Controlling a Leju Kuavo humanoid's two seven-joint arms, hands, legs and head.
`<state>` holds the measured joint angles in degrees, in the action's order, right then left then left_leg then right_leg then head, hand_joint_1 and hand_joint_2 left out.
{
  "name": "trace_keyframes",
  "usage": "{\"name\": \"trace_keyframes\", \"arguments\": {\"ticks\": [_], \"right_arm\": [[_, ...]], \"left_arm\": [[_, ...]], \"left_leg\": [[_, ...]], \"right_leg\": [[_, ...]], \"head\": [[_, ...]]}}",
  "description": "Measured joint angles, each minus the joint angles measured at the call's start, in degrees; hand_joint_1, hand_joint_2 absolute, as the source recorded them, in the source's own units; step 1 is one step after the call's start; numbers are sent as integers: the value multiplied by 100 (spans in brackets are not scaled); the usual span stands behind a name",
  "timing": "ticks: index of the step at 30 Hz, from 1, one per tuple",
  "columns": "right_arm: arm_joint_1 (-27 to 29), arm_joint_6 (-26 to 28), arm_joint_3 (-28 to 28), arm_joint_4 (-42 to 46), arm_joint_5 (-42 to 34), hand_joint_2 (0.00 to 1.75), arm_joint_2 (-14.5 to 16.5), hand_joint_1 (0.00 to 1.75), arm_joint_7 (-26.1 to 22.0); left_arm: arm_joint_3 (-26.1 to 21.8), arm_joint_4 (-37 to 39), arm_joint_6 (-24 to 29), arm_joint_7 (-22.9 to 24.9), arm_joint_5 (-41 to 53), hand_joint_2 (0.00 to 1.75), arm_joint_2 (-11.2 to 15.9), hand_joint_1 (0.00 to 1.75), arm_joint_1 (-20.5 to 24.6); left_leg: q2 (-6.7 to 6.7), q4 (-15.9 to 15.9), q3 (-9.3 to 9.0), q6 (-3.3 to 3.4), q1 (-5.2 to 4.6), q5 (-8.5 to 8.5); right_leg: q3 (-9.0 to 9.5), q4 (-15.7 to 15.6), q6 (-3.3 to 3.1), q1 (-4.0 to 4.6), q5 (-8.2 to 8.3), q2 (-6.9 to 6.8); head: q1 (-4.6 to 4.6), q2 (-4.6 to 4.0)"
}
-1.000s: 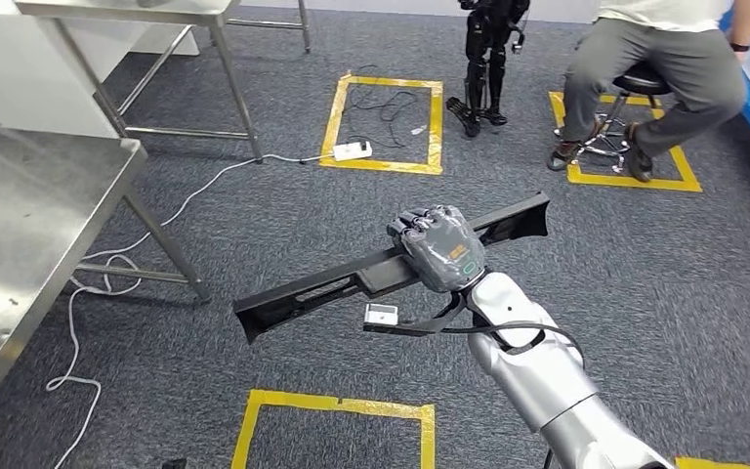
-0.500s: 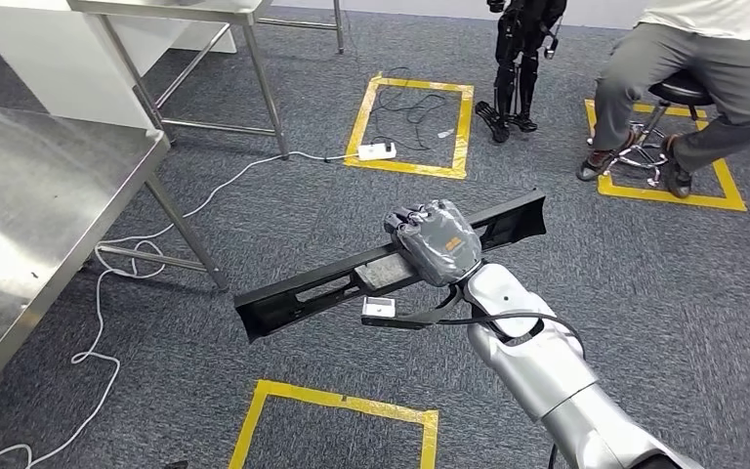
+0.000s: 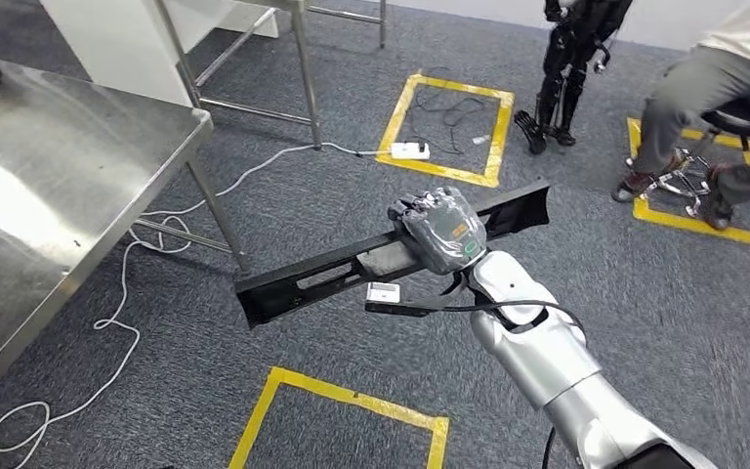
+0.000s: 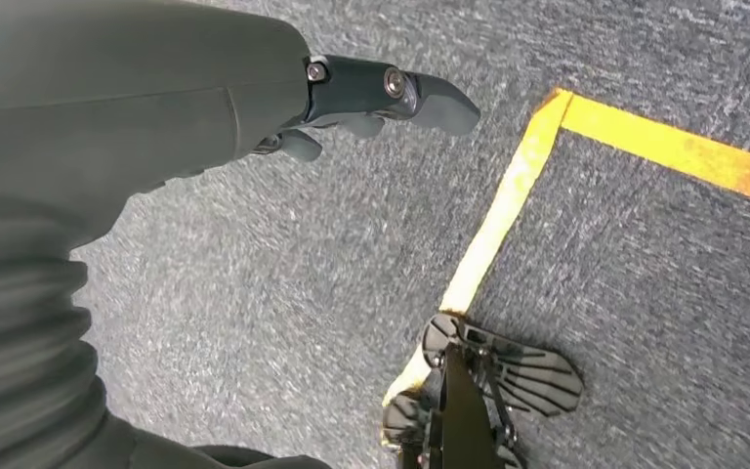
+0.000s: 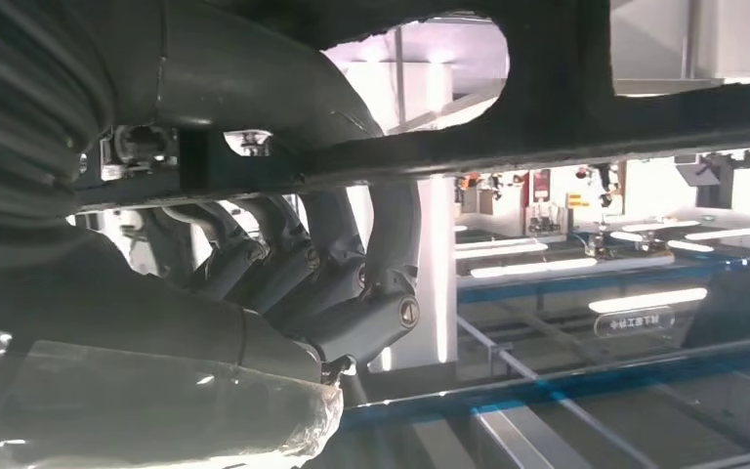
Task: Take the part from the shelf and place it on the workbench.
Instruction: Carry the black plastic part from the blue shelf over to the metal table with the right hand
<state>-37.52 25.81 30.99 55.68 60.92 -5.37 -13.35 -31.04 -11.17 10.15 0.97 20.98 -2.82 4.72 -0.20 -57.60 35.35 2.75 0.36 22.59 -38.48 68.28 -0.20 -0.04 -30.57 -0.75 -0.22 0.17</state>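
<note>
So the right robot hand has its fingers wrapped around the part, a long black bar with slots cut in it. It's gripping roughly mid-length, maybe a bit toward the far end, and I'd guess that's deliberate: grab a long bar near the middle and it doesn't try to lever itself out of the grip. The bar sits almost level, slightly tilted, out in front of the body over the carpet, touching nothing else. The right wrist view backs this up, with the fingers curled up under the bar's underside.

The left robot hand hangs down well above the floor with nothing in it, fingers loosely extended. Makes sense, since one hand seems to manage the bar fine.

The counter is the shiny steel one off to the left, and the part isn't over it yet; the bar's near end is well apart from its corner. So in my reading the pickup is done and this is the carry leg. What's left is closing in on the counter and setting the bar flat on it.

Things I'd watch: there's a white cable snaking on the floor by the counter leg, right where the feet likely go. Also that long bar sticks out both ways, so it could clip the leg or edge on approach. A person on a stool sits off to the far right, away from it all.
</note>
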Motion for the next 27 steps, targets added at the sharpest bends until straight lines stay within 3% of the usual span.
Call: {"name": "trace_keyframes", "arguments": {"ticks": [2,3,5,7,8,10,12,14,16,17,18,19,21,23,25,27], "right_arm": [[2,-1,-15,-31,-37,175,-49,175,-3],[3,-1,-23,-49,-44,175,-68,175,-4],[2,6,-52,-79,-44,175,-92,175,-5],[8,31,-80,-109,-20,175,-92,175,-4],[22,48,-86,-125,-2,175,-83,175,-4],[57,73,-90,-157,31,175,-55,175,-3],[70,81,-91,-175,49,175,-22,175,-3],[75,79,-91,-182,72,175,11,175,-4],[95,73,-89,-203,106,175,33,175,-4],[107,70,-87,-218,125,175,41,175,-4],[116,69,-85,-231,140,175,50,175,-3],[120,68,-84,-239,149,175,59,175,-3],[106,68,-85,-243,153,175,78,175,1],[76,67,-92,-248,156,175,88,175,18],[63,67,-98,-254,166,175,91,175,43],[61,74,-105,-258,172,175,85,175,60]], "left_arm": [[0,0,1,-20,25,175,-11,0,-4],[0,0,-1,-35,33,175,-16,0,-9],[0,-1,-33,-92,51,175,-26,0,-15],[0,-2,-68,-160,67,175,-31,0,-11],[0,-3,-75,-180,71,175,-33,0,-11],[0,-2,-74,-192,77,175,-43,0,-26],[0,-2,-73,-195,79,175,-59,0,-54],[0,-2,-74,-202,79,175,-71,0,-63],[-2,-2,-75,-210,79,175,-77,0,-67],[-3,-2,-77,-213,80,175,-79,0,-74],[-5,-2,-79,-214,83,175,-81,0,-82],[-7,-2,-82,-216,90,175,-83,0,-89],[-9,-3,-87,-225,115,175,-82,0,-89],[-7,-4,-93,-237,148,175,-82,0,-80],[-5,-4,-98,-242,177,175,-82,0,-79],[-4,-5,-104,-236,202,175,-86,0,-85]], "left_leg": [[-116,-1,6,-1,2,0],[-177,-4,6,-5,5,-1],[-289,-18,7,-37,17,5],[-377,-69,38,-110,6,26],[-408,-87,59,-146,1,32],[-457,-96,92,-200,20,27],[-384,-194,141,-246,51,101],[-184,-663,346,-288,67,374],[-59,-1417,714,-313,75,703],[-41,-1667,849,-314,77,768],[-31,-1719,887,-307,77,731],[-17,-1540,805,-289,76,594],[90,-783,406,-228,50,252],[186,-275,139,-165,-5,107],[152,-195,113,-116,-47,104],[77,-82,49,-54,-22,51]], "right_leg": [[-307,559,39,-35,-145,38],[-320,545,92,-54,-96,42],[-34,-110,235,-120,205,92],[298,-810,295,-174,465,209],[374,-970,277,-182,518,248],[385,-1004,187,-168,540,212],[400,-1016,103,-174,555,161],[424,-1029,21,-163,550,109],[442,-1029,-29,-118,529,35],[448,-1028,-42,-96,520,-8],[455,-1028,-53,-78,512,-49],[465,-1028,-61,-64,505,-88],[494,-1028,-68,-36,488,-157],[507,-1031,-48,-1,468,-220],[520,-1052,-6,15,459,-287],[511,-1020,39,23,419,-272]], "head": [[5,0],[6,0],[8,0],[7,0],[4,0],[-1,0],[-11,0],[-33,0],[-41,0],[-40,0],[-40,0],[-40,0],[-40,0],[-39,0],[-40,0],[-27,0]]}}
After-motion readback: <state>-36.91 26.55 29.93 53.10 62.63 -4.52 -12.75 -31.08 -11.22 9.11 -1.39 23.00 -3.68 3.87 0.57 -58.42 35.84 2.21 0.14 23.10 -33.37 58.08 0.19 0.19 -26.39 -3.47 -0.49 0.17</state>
